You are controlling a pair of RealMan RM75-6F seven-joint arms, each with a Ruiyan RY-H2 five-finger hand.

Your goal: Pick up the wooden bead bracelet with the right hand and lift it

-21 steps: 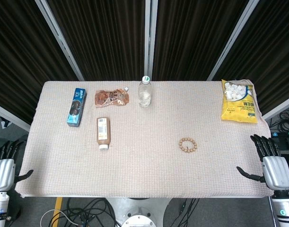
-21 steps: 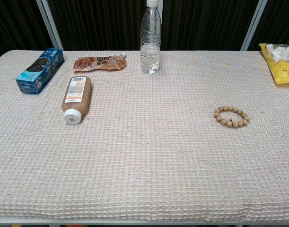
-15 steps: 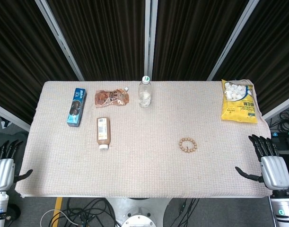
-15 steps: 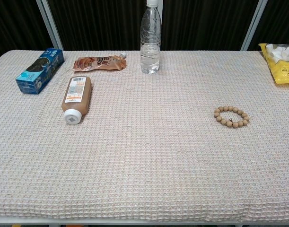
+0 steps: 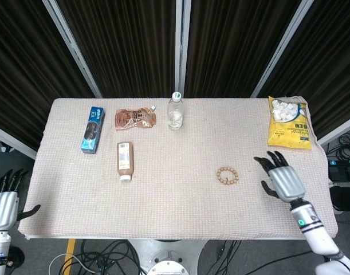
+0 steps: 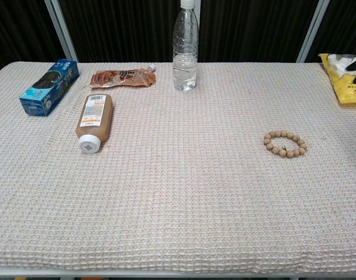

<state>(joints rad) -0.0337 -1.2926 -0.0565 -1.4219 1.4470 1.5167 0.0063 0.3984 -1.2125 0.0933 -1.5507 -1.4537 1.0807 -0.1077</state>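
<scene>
Wooden bracelet [image 5: 227,175] lies flat, untouched.
Your right hand [image 5: 280,177] hovers just right of it, fingers spread wide, empty; left hand [image 5: 3,207] waits open off the table's [image 5: 180,212] near-left corner.

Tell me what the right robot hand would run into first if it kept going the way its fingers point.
Probably nothing: the right robot hand points up-left, so its line passes right of the wooden bead bracelet. Height is unclear.
</scene>
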